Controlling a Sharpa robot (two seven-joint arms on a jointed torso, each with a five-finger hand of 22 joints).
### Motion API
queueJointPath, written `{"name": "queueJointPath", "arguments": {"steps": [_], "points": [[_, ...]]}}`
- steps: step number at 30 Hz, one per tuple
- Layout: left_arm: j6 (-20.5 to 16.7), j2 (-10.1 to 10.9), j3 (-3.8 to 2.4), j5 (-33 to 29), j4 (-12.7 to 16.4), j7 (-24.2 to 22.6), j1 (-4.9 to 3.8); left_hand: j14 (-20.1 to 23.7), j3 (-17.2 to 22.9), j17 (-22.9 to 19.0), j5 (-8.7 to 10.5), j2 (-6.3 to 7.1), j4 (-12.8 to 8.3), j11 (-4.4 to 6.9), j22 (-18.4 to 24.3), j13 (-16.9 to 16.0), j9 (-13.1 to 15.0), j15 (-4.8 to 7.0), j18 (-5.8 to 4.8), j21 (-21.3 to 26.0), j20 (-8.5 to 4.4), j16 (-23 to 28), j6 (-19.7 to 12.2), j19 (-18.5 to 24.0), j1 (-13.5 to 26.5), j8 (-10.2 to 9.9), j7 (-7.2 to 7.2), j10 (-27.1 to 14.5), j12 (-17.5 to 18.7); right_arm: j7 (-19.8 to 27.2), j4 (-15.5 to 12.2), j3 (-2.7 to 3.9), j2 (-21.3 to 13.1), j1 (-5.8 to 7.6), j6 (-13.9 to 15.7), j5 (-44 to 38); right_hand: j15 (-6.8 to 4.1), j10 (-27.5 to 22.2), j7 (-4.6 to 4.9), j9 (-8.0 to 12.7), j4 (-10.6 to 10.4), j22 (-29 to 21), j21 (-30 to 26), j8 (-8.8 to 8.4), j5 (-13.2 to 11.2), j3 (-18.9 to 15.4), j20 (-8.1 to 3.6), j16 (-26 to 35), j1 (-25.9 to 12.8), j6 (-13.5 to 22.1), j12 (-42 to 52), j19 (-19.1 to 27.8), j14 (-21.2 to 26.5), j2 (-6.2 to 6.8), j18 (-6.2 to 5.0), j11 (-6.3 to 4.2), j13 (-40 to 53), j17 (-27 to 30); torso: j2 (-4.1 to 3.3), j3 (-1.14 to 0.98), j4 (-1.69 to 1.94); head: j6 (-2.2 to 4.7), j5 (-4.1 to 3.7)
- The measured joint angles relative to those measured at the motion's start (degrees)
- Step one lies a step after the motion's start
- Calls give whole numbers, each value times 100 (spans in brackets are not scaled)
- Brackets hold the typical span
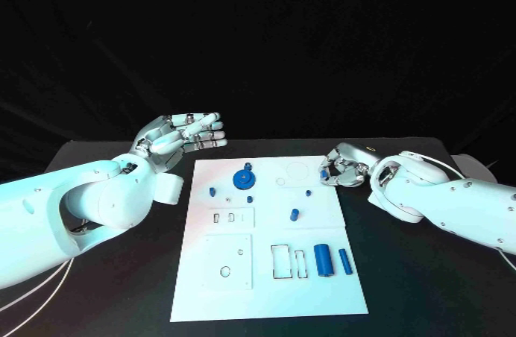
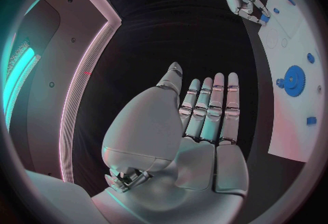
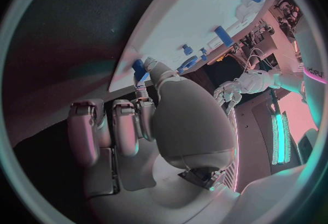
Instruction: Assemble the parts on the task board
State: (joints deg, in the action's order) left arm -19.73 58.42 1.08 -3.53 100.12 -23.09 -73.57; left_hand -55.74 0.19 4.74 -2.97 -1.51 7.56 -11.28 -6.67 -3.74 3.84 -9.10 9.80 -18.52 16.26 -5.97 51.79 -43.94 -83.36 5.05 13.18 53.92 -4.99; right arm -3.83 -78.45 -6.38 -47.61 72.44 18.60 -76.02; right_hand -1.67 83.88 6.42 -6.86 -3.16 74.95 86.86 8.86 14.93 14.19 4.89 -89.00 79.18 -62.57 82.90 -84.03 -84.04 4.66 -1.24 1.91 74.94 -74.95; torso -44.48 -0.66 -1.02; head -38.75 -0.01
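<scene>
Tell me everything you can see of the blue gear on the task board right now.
The blue toothed gear wheel looks like matte plastic, round with a raised hub at its centre. It lies flat near the far end of the white task board, towards the left-arm side, a small blue peg just beyond it. Neither hand touches it: the left hand hovers off the board, fingers extended and holding nothing.

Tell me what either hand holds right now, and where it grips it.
The right hand pinches a small blue part at the task board edge, gripping its lower end. The left hand holds nothing.
</scene>
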Motion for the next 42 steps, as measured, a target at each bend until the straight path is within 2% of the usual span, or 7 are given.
{"name": "queueJointPath", "arguments": {"steps": [9,15,21,27,32,37,42], "points": [[0,-2,0,0,-3,4,0,0,0,0,0,0,0,0,0,0,0,0,0,0,0,0,0,0,0,0,0,0,0,-1,-213,6,-43,-2,150,-7,0,1,-16,23,120,0,23,1,-198,363,-21,0,30,-11,7,21,0,-121,0,-2,-1,1,5,-1,0,10,-4],[0,-6,0,0,-22,7,0,0,0,0,0,0,0,0,0,0,0,0,0,0,0,0,0,0,0,0,0,0,0,-39,-577,22,-113,28,237,-9,0,1,-21,23,142,-1,50,-5,-308,470,-21,0,1,15,7,21,0,-165,0,-2,-1,1,14,3,-3,22,20],[0,-31,0,0,-65,10,0,0,0,0,0,0,0,0,0,0,0,0,0,0,0,0,0,0,0,0,0,0,0,-196,-1090,36,-72,140,307,-56,1,-11,2,23,188,-1,85,-31,-345,568,-20,-22,-30,24,-83,21,0,-196,0,-14,-1,1,43,14,-10,13,75],[1,-84,3,-1,-136,16,0,0,0,0,0,0,0,0,-1,0,0,0,0,0,0,0,0,0,0,0,0,0,0,-421,-1419,29,288,166,322,-125,1,-40,16,23,174,-2,85,-50,-417,586,-20,-22,-76,36,-83,21,1,-239,0,-1,-2,2,78,25,-8,-23,160],[2,-178,17,-4,-202,23,0,0,0,0,0,0,0,0,-1,0,0,0,-1,0,0,0,0,0,0,0,0,0,0,-613,-1578,-5,659,162,312,-212,1,-40,24,23,167,-2,85,-48,-422,592,-20,-22,-85,44,-83,21,1,-248,0,-1,-2,2,108,39,14,-66,206],[4,-238,27,-7,-230,32,0,0,-17,0,0,0,-17,0,-1,0,0,0,0,0,0,0,0,0,0,-25,0,0,0,-775,-1590,-53,978,96,295,-352,1,-40,31,23,167,-3,85,-48,-432,593,-20,-22,-96,50,-83,21,1,-247,0,-1,-2,2,124,53,41,-104,250],[5,-263,30,-9,-253,39,1,0,-16,0,0,0,-16,0,-1,0,0,0,0,0,0,0,0,0,0,-25,0,0,0,-917,-1449,-99,1282,-31,273,-532,1,-40,31,23,166,-3,85,-46,-432,593,-20,-22,-138,49,-83,21,1,-206,0,-1,-2,3,128,60,52,-132,304]]}}
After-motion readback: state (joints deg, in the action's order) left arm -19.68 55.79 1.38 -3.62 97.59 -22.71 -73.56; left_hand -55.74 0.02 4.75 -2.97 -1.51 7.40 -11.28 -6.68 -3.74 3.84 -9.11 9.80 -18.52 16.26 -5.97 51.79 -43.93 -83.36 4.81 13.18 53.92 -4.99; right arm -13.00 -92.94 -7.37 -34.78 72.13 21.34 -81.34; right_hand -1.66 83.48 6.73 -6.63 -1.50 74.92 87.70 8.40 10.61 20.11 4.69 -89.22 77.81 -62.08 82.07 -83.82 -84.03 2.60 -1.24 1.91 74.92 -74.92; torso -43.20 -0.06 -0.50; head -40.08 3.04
